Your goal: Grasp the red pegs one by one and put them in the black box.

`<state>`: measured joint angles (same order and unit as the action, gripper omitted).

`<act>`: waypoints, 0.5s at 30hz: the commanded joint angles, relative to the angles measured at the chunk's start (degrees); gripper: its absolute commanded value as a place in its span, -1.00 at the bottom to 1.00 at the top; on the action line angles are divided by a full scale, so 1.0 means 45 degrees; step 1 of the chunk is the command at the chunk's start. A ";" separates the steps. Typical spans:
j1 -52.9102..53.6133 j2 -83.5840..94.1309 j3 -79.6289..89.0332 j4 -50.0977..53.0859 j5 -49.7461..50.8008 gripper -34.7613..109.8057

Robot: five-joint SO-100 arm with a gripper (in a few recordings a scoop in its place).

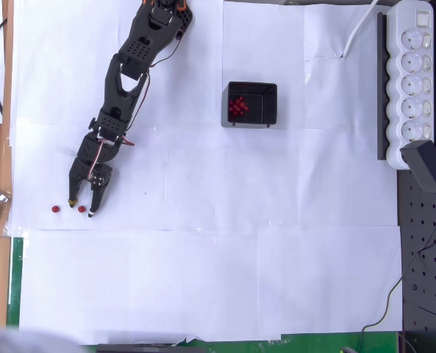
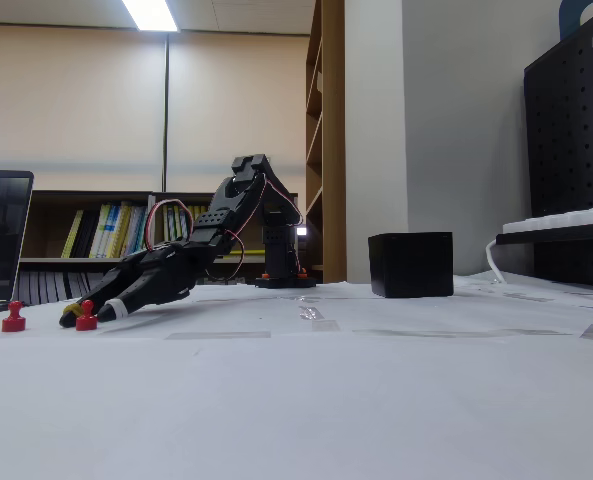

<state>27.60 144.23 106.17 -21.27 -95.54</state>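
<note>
Two red pegs stand on the white paper at the left of the overhead view. One peg (image 1: 81, 209) (image 2: 86, 318) sits between the fingertips of my black gripper (image 1: 81, 208) (image 2: 90, 316), whose jaws are open around it. The other peg (image 1: 55, 209) (image 2: 14, 318) stands free just left of the gripper. The black box (image 1: 252, 104) (image 2: 410, 264) lies well to the right and farther back, with several red pegs (image 1: 238, 107) inside it.
A white power strip (image 1: 411, 81) runs along the right edge, with a black adapter (image 1: 428, 168) below it and a black pegboard beyond. The wooden table edge borders the left side. A laptop (image 2: 1, 235) stands at far left in the fixed view.
</note>
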 commanded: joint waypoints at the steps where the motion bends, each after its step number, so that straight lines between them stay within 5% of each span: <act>1: 0.0312 -0.0391 0.0430 0.0254 -0.0195 -0.26; 15: -0.0313 -0.0527 0.0547 0.0430 -0.0117 -0.26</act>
<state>26.10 143.96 106.70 -20.48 -95.10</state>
